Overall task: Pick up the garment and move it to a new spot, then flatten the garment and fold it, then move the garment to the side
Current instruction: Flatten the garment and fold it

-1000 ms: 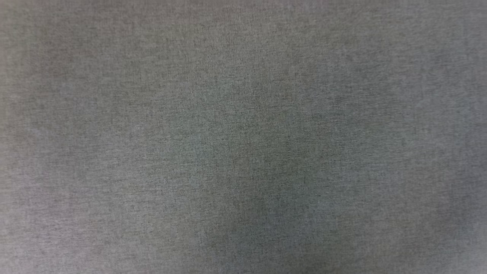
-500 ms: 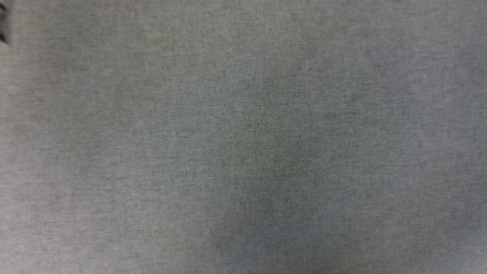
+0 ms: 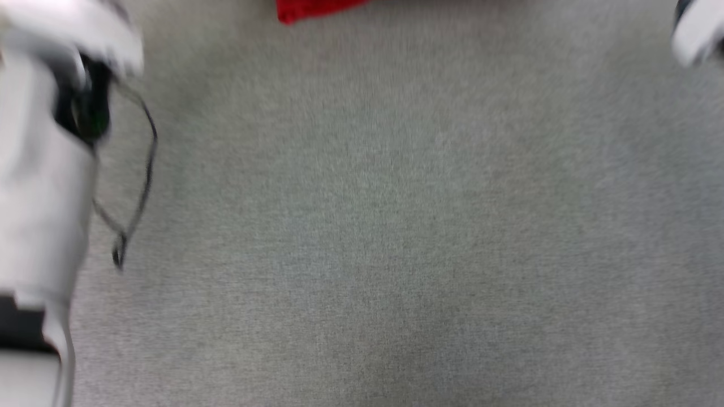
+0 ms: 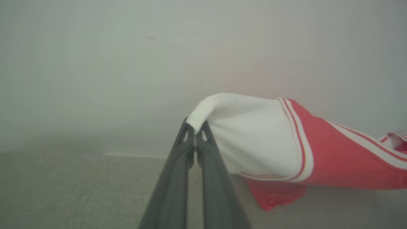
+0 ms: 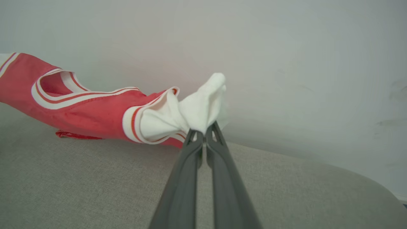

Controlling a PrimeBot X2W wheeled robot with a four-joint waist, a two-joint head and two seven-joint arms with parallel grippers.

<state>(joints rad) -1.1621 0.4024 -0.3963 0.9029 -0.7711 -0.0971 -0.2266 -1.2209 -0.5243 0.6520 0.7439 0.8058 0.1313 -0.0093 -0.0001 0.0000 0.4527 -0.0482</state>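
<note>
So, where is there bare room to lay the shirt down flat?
The wide grey fabric surface is bare from the left forearm and its cable across to the right arm, below the red T-shirt. Crowded: the head view's top and left edges.

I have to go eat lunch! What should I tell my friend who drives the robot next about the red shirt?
Left claw: shut on one white sleeve of the red shirt.
Right claw: shut on the other white sleeve.
Shirt: held up and stretched between both claws, its lower part drooping to the grey surface.
Done: shirt picked up.
Left: set it down at the new spot, flatten it, fold it, move it to the side.
</note>
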